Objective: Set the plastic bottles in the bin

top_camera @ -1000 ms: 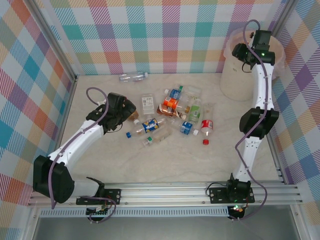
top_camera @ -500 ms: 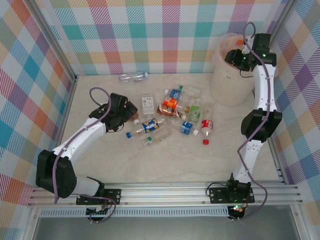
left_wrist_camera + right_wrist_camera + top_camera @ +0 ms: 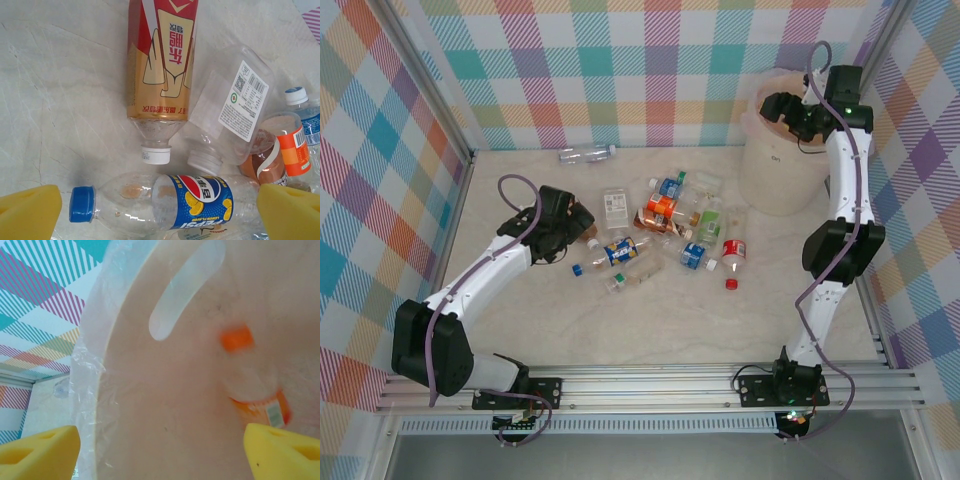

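Note:
Several plastic bottles (image 3: 665, 232) lie in a loose heap mid-table. My left gripper (image 3: 582, 228) hovers open at the heap's left end. Its yellow fingertips (image 3: 30, 212) straddle a blue-capped Pepsi bottle (image 3: 200, 200) without touching it. Beyond that lie a gold-and-red labelled bottle (image 3: 160, 65) and a clear white-labelled one (image 3: 235, 110). My right gripper (image 3: 772, 106) is open over the mouth of the cream bin (image 3: 782, 170). Between its fingers (image 3: 160, 450) I look into the bagged bin (image 3: 165, 405), where a blurred orange-capped bottle (image 3: 250, 375) is loose inside.
One clear bottle (image 3: 587, 153) lies alone by the back wall. A red-labelled bottle (image 3: 733, 252) with a red cap (image 3: 731, 284) sits at the heap's right. Checked walls close the table on three sides, with bare tabletop (image 3: 650, 330) toward the front rail.
My right gripper opened over the bin and the orange-capped bottle dropped free. The bin shifted left with the arm. The left arm barely moved.

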{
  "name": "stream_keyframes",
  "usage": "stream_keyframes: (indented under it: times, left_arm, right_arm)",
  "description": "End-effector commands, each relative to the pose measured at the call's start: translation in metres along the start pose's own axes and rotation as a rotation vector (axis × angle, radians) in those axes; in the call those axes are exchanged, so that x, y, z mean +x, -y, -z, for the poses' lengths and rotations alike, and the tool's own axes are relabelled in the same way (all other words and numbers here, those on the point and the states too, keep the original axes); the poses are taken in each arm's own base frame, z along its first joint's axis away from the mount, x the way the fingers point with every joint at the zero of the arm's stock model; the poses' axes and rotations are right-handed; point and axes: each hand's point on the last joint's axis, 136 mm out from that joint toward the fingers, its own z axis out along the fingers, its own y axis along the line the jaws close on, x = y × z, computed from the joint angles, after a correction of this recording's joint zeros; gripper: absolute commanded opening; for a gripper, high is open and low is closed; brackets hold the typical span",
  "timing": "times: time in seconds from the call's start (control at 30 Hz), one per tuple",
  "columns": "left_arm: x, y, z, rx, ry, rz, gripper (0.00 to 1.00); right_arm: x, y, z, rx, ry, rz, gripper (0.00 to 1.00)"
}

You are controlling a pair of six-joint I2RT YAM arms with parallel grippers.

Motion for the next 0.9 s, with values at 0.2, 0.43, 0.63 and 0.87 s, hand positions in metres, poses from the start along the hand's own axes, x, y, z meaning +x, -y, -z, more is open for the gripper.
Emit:
stream_keyframes:
  times: [0.2,0.43,0.63,0.87]
  left_arm:
    - [0.004,-0.023,-0.004,-0.057,-0.022,0.005,1.0]
    - [0.004,-0.033,-0.001,-0.065,-0.014,0.02,1.0]
    - [0.006,-0.034,-0.003,-0.043,-0.016,0.07,1.0]
    - [0.006,-0.025,-0.006,0.014,-0.014,0.098,1.0]
  right_arm:
    - [-0.037,-0.046,0.076,0.014,0.197,0.066,0.93]
    - [-0.016,-0.065,0.115,0.0,0.235,0.051,1.0]
    - [0.048,-0.092,0.137,-0.12,0.155,0.052,1.0]
    - [0.152,-0.058,0.113,-0.073,0.055,-0.066,1.0]
